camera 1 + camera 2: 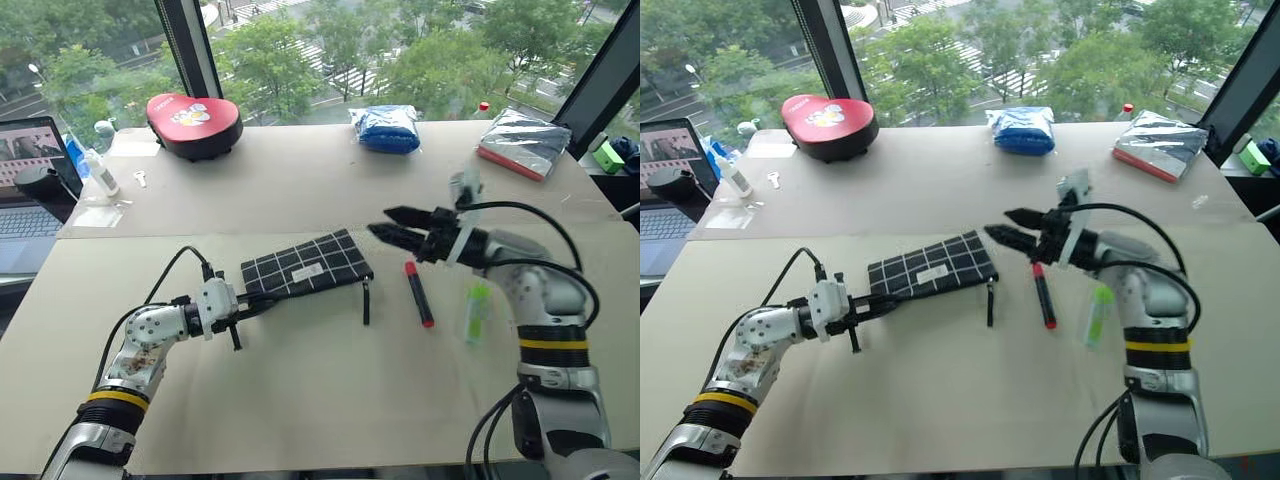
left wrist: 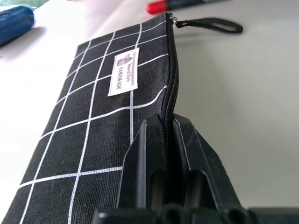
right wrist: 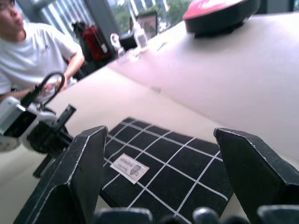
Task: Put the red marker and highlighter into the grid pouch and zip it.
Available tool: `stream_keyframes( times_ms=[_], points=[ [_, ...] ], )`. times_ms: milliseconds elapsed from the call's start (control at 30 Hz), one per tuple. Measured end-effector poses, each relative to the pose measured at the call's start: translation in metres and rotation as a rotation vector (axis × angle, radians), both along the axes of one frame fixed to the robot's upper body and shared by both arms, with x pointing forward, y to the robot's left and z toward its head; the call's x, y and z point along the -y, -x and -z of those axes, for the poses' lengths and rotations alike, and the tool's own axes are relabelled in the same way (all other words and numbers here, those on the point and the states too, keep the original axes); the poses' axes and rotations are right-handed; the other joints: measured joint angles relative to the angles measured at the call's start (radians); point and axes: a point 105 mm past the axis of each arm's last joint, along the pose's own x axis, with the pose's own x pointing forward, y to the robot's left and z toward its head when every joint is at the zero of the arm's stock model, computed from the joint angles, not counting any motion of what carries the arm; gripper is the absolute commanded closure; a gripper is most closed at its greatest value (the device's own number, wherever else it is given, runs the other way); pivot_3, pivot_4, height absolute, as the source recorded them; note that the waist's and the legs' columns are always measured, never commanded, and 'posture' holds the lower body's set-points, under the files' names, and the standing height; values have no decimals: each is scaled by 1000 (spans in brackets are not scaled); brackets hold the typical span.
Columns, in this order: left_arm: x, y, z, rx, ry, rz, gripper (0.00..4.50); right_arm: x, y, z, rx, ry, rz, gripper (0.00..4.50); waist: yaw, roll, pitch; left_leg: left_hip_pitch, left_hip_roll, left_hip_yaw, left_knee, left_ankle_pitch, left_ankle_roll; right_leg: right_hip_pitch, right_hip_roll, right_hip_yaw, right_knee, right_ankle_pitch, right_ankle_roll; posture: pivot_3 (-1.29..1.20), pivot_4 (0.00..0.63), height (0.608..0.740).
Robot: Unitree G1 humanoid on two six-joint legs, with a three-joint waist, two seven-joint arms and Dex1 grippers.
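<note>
I see the grid pouch (image 1: 305, 264) on the table (image 1: 300, 400), my left gripper (image 1: 262, 306) pinching its near end, my right gripper (image 1: 388, 224) spread wide above its far end, red marker (image 1: 419, 293) just below that gripper, highlighter (image 1: 477, 311) beside it.

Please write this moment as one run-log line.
left gripper: shut on pouch edge | right gripper: open, above table | marker, highlighter: on table | pouch: zipped

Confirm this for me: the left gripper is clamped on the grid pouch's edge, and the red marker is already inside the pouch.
Not quite. The left gripper is clamped on the grid pouch, but the red marker lies on the table beside it, as the left eye view shows.
</note>
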Motion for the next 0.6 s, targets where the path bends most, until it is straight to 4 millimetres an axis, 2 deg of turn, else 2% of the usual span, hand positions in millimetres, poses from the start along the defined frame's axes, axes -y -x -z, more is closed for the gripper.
stream_keyframes(
  times_ms=[67, 167, 367, 600],
  points=[
    [0, -4, -4, -28, 28, -39, 4500, 13, -2, -1, 13, 37, 70, 636, 0, 0, 0, 0, 0, 0, 0, 0, 0, 0, 0, 0, 0, 0, 0, 0, 150, 740],
    [5, -9, -10, -66, 78, -77, 4500, 21, -7, 16, -13, 122, 177, 636, -6, 0, 0, -1, 1, 1, 0, 0, 0, -1, 0, 1, 1, 0, 0, 0, 150, 740],
    [11, -19, -21, -96, 137, -125, 4500, -1, -17, 46, -84, 205, 242, 636, -14, 0, 0, -2, 1, 1, 0, 1, -2, -2, 0, 1, 1, 0, 0, 0, 150, 740],
    [8, -23, -21, -117, 169, -171, 4500, -8, -18, 58, -136, 222, 253, 636, -12, 0, 0, -4, 0, 1, 1, 1, -1, -3, 0, 1, 1, 0, 0, 0, 150, 740]
  ],
)
